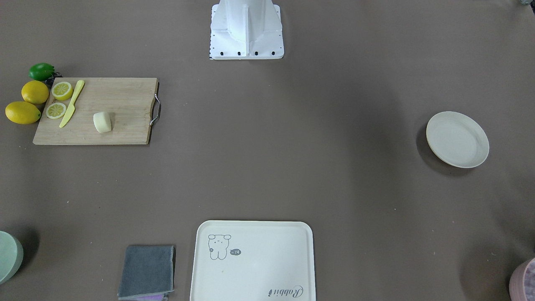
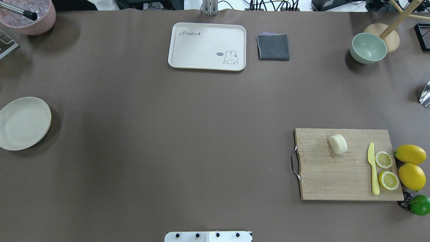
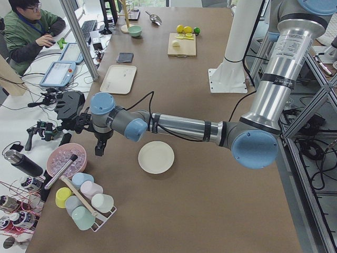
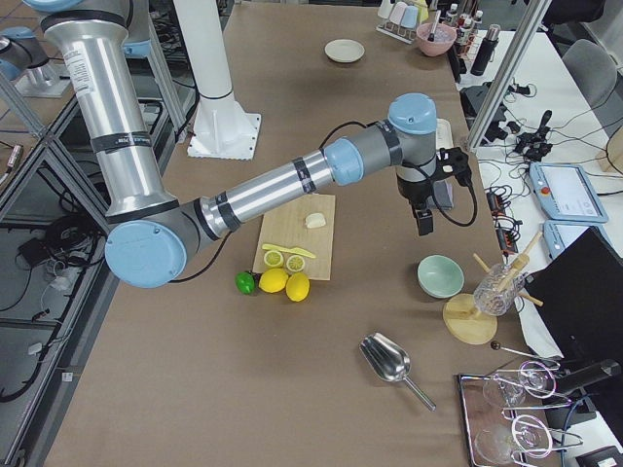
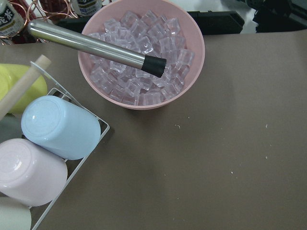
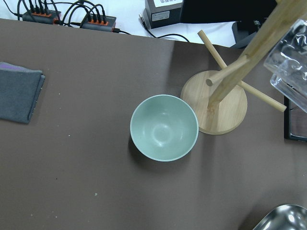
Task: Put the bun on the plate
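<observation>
The bun (image 2: 337, 144), a pale cream lump, lies on a wooden cutting board (image 2: 322, 181) on the robot's right side, also seen as the bun (image 1: 102, 122). The round off-white plate (image 2: 23, 123) sits bare at the far left edge, and shows as the plate (image 1: 457, 139) from the front. My left gripper (image 3: 100, 146) shows only in the exterior left view, hanging beyond the plate (image 3: 156, 157) near a pink bowl; I cannot tell whether it is open or shut. My right gripper (image 4: 423, 220) shows only in the exterior right view, far from the bun (image 4: 315, 221); its state cannot be told either.
On the board lie a yellow knife (image 2: 373, 173) and two lemon halves (image 2: 383, 159); two lemons (image 2: 410, 154) and a lime (image 2: 420, 204) sit beside it. A cartoon tray (image 2: 206, 46), grey cloth (image 2: 273, 46), green bowl (image 6: 164, 127), pink ice bowl (image 5: 144, 57) and cup rack (image 5: 57, 127) line the far side.
</observation>
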Robot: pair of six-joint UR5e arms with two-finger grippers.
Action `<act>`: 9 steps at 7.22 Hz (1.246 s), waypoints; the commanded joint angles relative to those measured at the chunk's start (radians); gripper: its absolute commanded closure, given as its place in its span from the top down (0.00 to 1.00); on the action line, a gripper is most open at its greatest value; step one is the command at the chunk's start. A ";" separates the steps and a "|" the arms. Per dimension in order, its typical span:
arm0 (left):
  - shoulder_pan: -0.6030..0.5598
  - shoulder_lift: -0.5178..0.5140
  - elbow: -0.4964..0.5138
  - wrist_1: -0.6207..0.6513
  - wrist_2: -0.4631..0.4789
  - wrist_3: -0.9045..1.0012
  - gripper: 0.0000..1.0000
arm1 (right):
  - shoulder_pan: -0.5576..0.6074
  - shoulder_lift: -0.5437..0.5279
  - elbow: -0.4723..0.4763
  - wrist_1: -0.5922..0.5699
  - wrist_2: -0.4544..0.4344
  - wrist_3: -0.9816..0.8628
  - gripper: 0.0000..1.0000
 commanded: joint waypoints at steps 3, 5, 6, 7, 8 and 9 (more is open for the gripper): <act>0.138 0.198 0.019 -0.175 -0.026 0.146 0.98 | -0.003 -0.013 0.044 0.000 0.006 -0.001 1.00; 0.221 0.200 0.079 -0.197 -0.014 0.203 0.97 | -0.001 -0.028 0.050 0.001 0.006 -0.002 1.00; 0.226 0.202 0.096 -0.196 -0.014 0.273 0.97 | -0.003 -0.027 0.050 0.001 0.003 -0.002 1.00; 0.226 0.202 0.113 -0.196 -0.014 0.321 0.89 | -0.003 -0.028 0.053 0.001 0.004 -0.002 1.00; 0.231 0.200 0.116 -0.196 -0.014 0.321 0.88 | -0.003 -0.028 0.055 0.001 0.004 -0.002 1.00; 0.237 0.194 0.112 -0.196 -0.014 0.323 0.75 | -0.001 -0.028 0.055 0.001 0.003 -0.002 1.00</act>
